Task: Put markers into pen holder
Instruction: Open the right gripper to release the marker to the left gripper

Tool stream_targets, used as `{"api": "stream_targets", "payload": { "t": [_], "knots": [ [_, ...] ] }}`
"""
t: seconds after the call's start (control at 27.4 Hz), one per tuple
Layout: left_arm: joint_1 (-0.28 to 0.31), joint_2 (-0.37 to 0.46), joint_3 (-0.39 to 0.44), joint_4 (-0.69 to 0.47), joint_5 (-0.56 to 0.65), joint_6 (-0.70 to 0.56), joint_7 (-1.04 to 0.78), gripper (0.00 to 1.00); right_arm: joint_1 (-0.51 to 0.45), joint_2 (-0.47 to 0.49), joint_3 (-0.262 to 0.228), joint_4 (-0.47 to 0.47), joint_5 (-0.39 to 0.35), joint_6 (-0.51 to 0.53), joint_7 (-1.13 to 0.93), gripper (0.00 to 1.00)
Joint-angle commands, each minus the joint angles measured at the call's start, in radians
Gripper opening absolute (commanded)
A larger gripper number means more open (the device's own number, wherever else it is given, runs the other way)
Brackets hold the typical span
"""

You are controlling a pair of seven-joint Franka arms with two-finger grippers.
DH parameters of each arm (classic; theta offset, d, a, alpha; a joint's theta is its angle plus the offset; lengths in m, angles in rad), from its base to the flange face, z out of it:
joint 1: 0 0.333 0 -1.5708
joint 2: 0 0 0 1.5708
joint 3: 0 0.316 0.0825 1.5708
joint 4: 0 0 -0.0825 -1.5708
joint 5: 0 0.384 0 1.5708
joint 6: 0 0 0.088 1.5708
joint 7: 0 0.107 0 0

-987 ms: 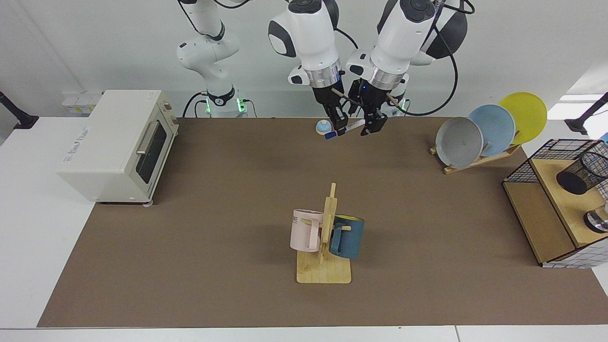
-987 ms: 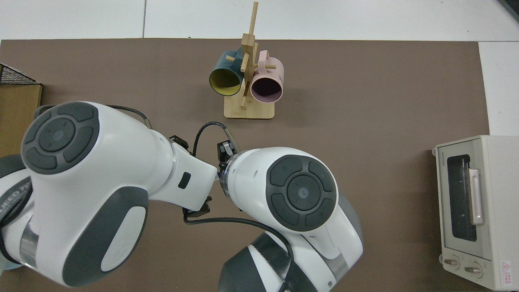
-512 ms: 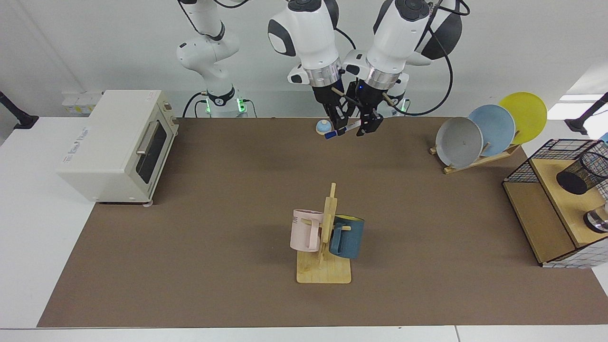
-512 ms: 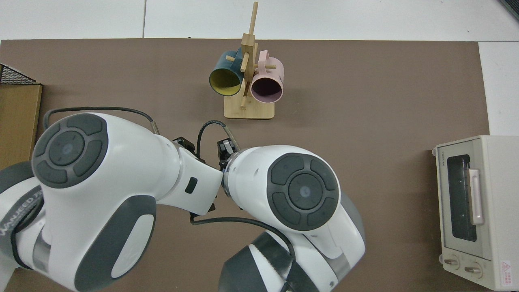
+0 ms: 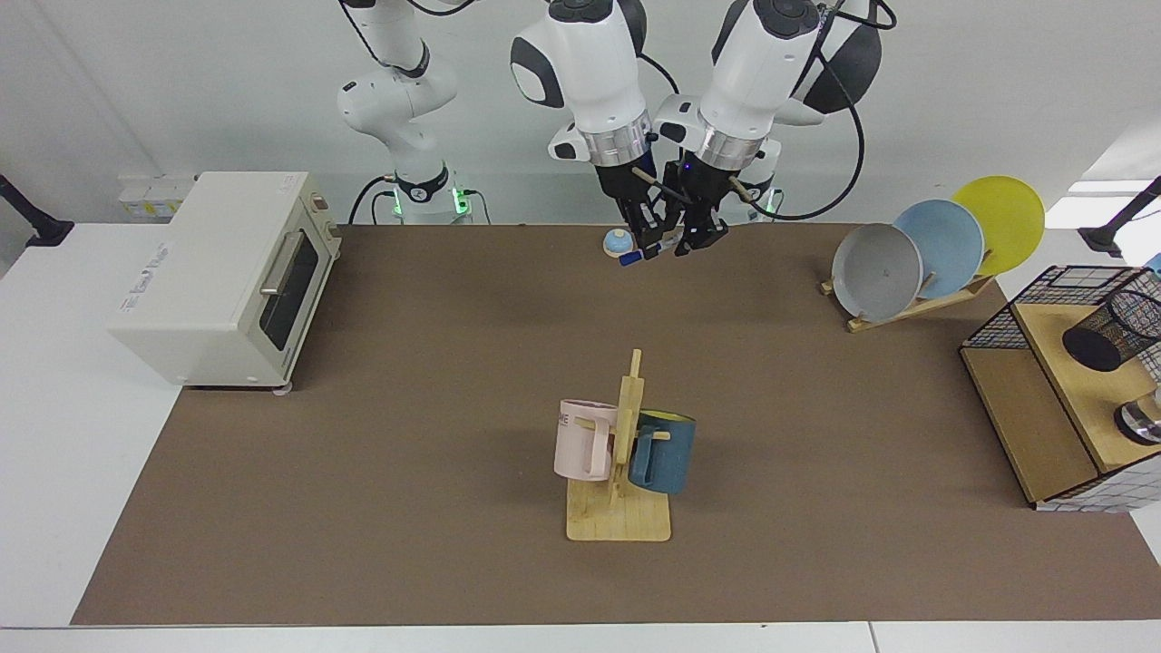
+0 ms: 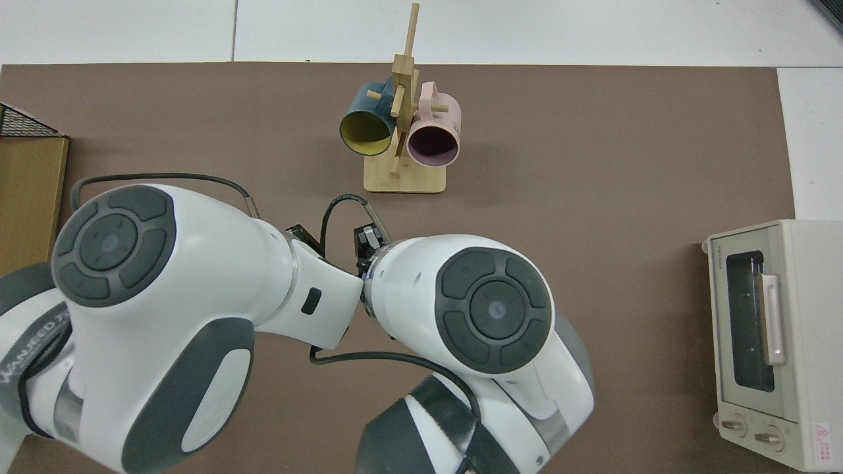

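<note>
My right gripper [image 5: 649,243] pinches the marker [image 5: 646,251] above the table's far edge, blue end slanting down. My left gripper [image 5: 700,239] sits just beside it at the other end; I cannot tell its grip

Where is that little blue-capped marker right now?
In the facing view the marker hangs above the table's far edge, between the right gripper and the left gripper, beside a small blue dome.
</note>
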Motion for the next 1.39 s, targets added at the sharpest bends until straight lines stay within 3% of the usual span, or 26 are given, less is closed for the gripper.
{"api": "stream_targets", "payload": {
  "t": [0.0, 0.26, 0.33, 0.37, 0.48, 0.51, 0.99, 1.06, 1.1, 1.17, 1.21, 1.35],
  "knots": [
    [-0.024, -0.033, 0.008, -0.040, 0.029, 0.007, -0.029, 0.50, 0.004, 0.014, 0.002, 0.025, -0.024, -0.007, 0.005, 0.00],
    [-0.022, -0.034, 0.008, -0.039, 0.030, 0.003, -0.031, 0.50, 0.002, 0.014, 0.001, 0.025, -0.028, -0.010, 0.002, 0.00],
    [-0.022, -0.033, 0.008, -0.039, 0.030, 0.003, -0.031, 0.45, 0.002, 0.014, 0.001, 0.025, -0.030, -0.010, 0.002, 0.00],
    [-0.022, -0.033, 0.008, -0.039, 0.030, 0.005, -0.029, 0.41, 0.002, 0.014, 0.002, 0.023, -0.028, -0.010, 0.002, 0.00],
    [-0.021, -0.033, 0.008, -0.037, 0.055, -0.001, -0.024, 0.02, 0.002, 0.014, 0.002, 0.023, -0.030, -0.011, 0.002, 0.00],
    [-0.021, -0.034, 0.008, -0.037, 0.073, -0.001, -0.023, 0.00, 0.002, 0.014, 0.001, 0.023, -0.030, -0.011, 0.002, 0.00],
    [-0.018, -0.033, 0.010, -0.028, 0.093, 0.000, -0.029, 0.00, 0.002, 0.012, 0.002, 0.020, -0.030, -0.011, -0.014, 0.00],
    [-0.018, -0.034, 0.010, -0.028, 0.093, 0.002, -0.029, 0.00, 0.001, 0.012, 0.002, 0.019, -0.027, -0.010, -0.020, 0.13],
    [-0.016, -0.033, 0.010, -0.028, 0.093, 0.003, -0.029, 0.00, 0.001, 0.012, 0.002, 0.019, -0.024, -0.010, -0.020, 0.27],
    [-0.016, -0.033, 0.010, -0.027, 0.093, 0.003, -0.029, 0.00, -0.003, 0.011, 0.002, 0.019, -0.013, -0.010, -0.020, 0.70],
    [-0.016, -0.033, 0.010, -0.027, 0.093, 0.003, -0.029, 0.00, -0.006, 0.009, 0.002, 0.019, -0.011, -0.010, -0.021, 0.98],
    [-0.015, -0.034, 0.011, -0.025, 0.093, 0.003, -0.031, 0.00, -0.010, 0.003, 0.001, 0.016, -0.011, -0.018, -0.038, 1.00]
  ]
}}
